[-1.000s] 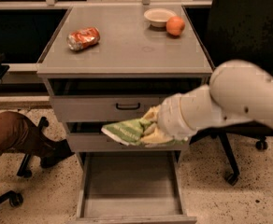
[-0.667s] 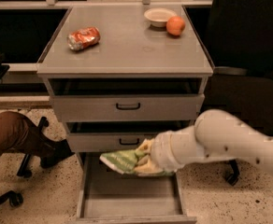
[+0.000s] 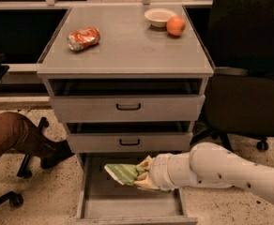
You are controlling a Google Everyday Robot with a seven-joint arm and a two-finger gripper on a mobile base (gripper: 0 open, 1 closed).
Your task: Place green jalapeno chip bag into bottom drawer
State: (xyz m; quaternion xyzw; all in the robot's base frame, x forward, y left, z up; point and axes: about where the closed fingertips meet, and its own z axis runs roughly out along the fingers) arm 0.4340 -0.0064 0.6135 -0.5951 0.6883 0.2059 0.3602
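Observation:
The green jalapeno chip bag (image 3: 121,173) is a crumpled light-green foil bag held in my gripper (image 3: 141,175). The gripper is shut on the bag's right end and holds it inside the open bottom drawer (image 3: 95,198), over its grey tray floor, toward the middle. My white arm (image 3: 221,170) reaches in from the right. The bag hangs a little above the drawer floor.
A crushed orange-red can (image 3: 83,38), a white bowl (image 3: 159,17) and an orange (image 3: 175,26) sit on the cabinet top. Two upper drawers with black handles (image 3: 128,107) are slightly open. A person's leg and shoe (image 3: 29,142) are at left, a black chair (image 3: 249,97) at right.
My gripper has moved down with the bag, from in front of the middle drawer into the open bottom drawer.

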